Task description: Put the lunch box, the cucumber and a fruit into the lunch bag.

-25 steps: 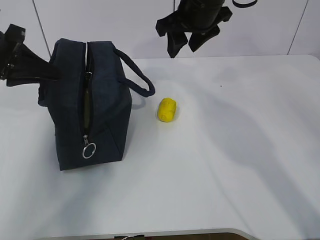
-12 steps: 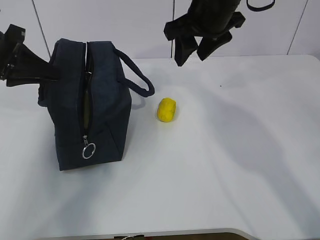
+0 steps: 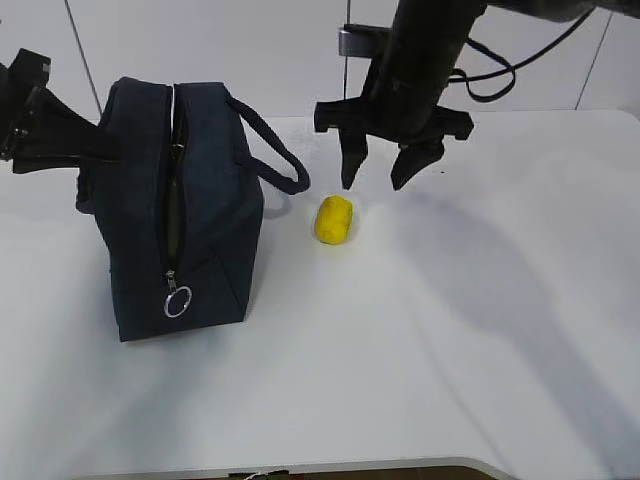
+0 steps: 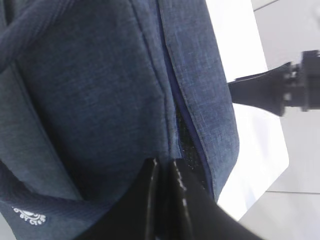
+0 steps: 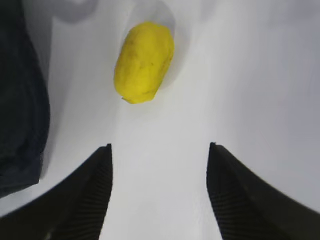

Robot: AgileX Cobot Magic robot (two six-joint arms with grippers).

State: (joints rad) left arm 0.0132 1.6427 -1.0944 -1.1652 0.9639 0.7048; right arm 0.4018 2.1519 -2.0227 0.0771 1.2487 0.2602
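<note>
Just below and slightly to the left of the right gripper lies the yellow fruit, resting on the white tabletop and apart from both fingertips. From the right wrist view the fruit sits ahead of the gripper, a little toward its left finger, with bare tabletop between the two fingers. That gripper's jaws stand wide apart and hold nothing; its fingers point down at the tabletop without touching it.

Further to the left of the right gripper stands the navy lunch bag, upright, its top zipper parted into a narrow dark slit. One loop handle droops toward the fruit, near it but not touching. A silver ring pull hangs at the lower end of the zipper on the bag's near face. A strip of olive green shows inside the slit, but what it belongs to I cannot tell.

At the bag's far-left side is the left gripper, its jaws pressed together. In the left wrist view its fingers lie close against the bag's fabric by the zipper edge; whether they pinch any cloth I cannot tell.
</note>
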